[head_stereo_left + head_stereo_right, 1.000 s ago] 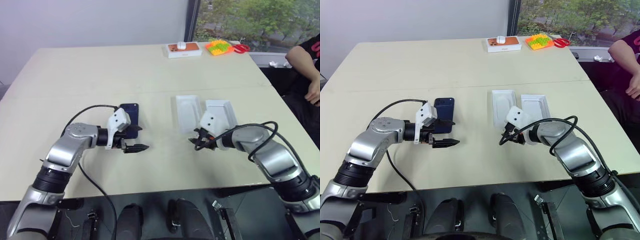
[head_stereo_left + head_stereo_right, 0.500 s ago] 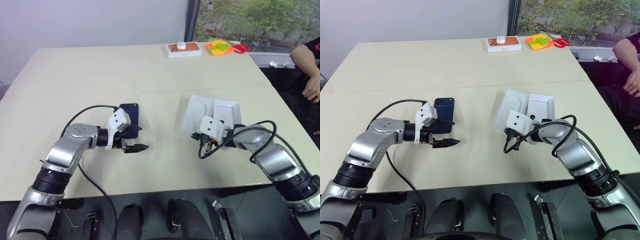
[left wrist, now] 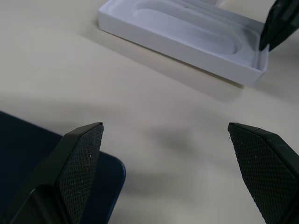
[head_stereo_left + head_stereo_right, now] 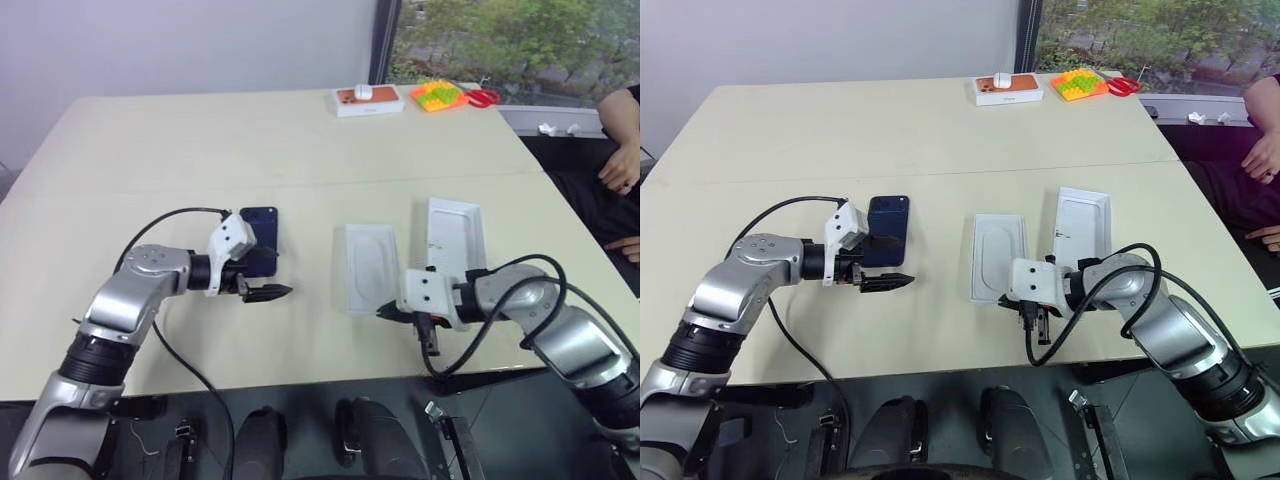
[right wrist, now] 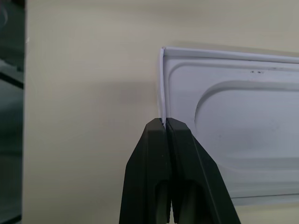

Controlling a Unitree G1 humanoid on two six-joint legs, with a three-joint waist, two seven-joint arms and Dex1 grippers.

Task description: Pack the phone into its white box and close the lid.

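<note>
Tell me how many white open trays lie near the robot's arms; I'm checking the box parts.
2. One tray with an oval recess lies mid-table, pinched at its near edge by the right tool; the other tray lies apart beside it, toward the person.

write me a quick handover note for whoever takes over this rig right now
Left gripper: open, empty, beside the phone, which lies flat on the table.
Right gripper: shut on the near rim of the white tray with oval recess.
A second shallow white tray lies to its right, apart from it.
Done: nothing packed.
Left: put the phone in its box, close the lid.
</note>
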